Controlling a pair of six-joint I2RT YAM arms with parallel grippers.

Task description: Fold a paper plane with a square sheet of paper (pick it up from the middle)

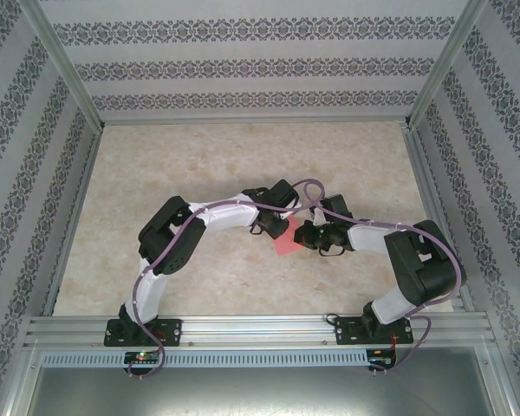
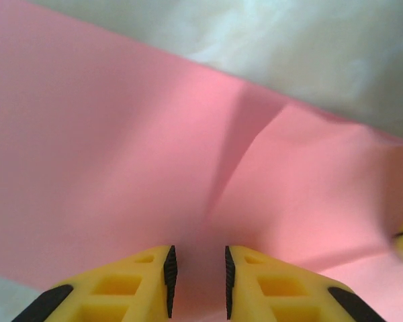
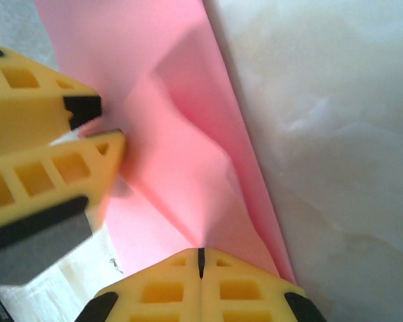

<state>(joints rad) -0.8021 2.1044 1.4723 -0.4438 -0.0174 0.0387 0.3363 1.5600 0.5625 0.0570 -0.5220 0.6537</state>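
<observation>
Pink-red and creased, the square sheet of paper [image 1: 284, 239] lies near the middle of the pale marbled bench [image 1: 191, 165], between the two wrists. At its near edge the right fingers [image 3: 174, 285] are pressed fully together, pinching a raised fold of the sheet that narrows into them. Opposite, the left fingers [image 2: 144, 285] stand a narrow gap apart over the paper, a crease running toward that gap; whether they grip it is unclear.
</observation>
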